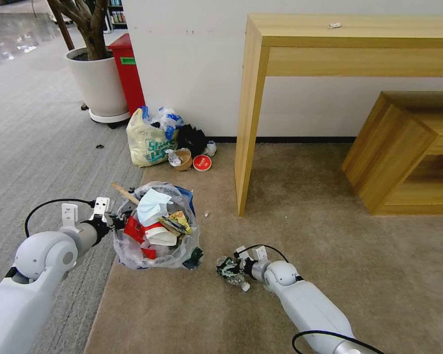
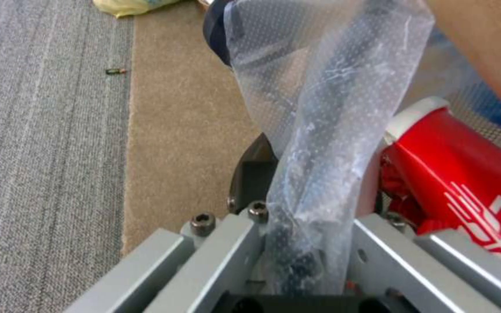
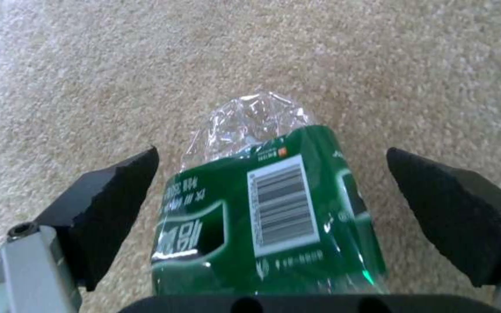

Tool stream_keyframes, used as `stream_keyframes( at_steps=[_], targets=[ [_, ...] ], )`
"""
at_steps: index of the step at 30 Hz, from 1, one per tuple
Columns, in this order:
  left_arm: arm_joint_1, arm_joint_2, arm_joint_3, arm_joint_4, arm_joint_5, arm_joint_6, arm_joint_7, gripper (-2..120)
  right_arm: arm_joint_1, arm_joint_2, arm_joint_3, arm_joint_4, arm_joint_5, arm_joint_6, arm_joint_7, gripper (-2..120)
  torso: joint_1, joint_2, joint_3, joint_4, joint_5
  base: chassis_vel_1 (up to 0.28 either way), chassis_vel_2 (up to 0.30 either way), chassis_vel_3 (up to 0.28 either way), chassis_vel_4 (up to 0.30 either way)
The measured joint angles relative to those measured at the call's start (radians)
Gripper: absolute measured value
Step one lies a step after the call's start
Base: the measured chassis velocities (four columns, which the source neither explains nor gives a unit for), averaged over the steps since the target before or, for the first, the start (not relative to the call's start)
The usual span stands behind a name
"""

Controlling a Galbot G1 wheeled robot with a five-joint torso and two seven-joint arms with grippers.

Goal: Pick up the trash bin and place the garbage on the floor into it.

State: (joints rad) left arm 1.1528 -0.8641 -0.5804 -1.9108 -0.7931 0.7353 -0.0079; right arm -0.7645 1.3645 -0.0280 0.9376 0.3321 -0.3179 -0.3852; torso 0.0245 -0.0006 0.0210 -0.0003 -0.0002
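The trash bin point(image 1: 157, 231), dark and round with a clear liner bag, stands on the beige carpet floor point(image 1: 319, 216) at its left edge. It is piled with garbage: a pale blue mask point(image 1: 151, 205), red wrappers point(image 1: 135, 230) and a wooden stick point(image 1: 124, 192). My left gripper point(image 1: 116, 221) is shut on the bin's left rim, and in the left wrist view the liner point(image 2: 320, 143) is pinched in it point(image 2: 308, 204). A crushed clear bottle with a green label point(image 3: 268, 208) lies on the carpet. My right gripper point(image 1: 229, 269) is open around it, its pads point(image 3: 117, 204) apart from it.
A yellowish shopping bag point(image 1: 150, 140), a brown cup point(image 1: 183, 160) and a red lid point(image 1: 202, 162) sit by the wall. A wooden table leg point(image 1: 245, 132) stands right of the bin, a low wooden shelf point(image 1: 408, 152) farther right. Grey ribbed carpet point(image 1: 39, 147) and a plant pot point(image 1: 98, 83) lie left.
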Motion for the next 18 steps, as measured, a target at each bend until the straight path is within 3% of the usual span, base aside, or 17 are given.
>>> stream_keyframes(
  at_steps=[18],
  targets=[
    [0.001,-0.004,0.002,-0.001,-0.002,0.0,-0.008,0,0.033,0.06,0.006,-0.12,-0.031,0.059,-0.004,98,0.0,0.0,0.0,-0.0002,0.0,0.0,0.0,0.0,0.0]
  ],
)
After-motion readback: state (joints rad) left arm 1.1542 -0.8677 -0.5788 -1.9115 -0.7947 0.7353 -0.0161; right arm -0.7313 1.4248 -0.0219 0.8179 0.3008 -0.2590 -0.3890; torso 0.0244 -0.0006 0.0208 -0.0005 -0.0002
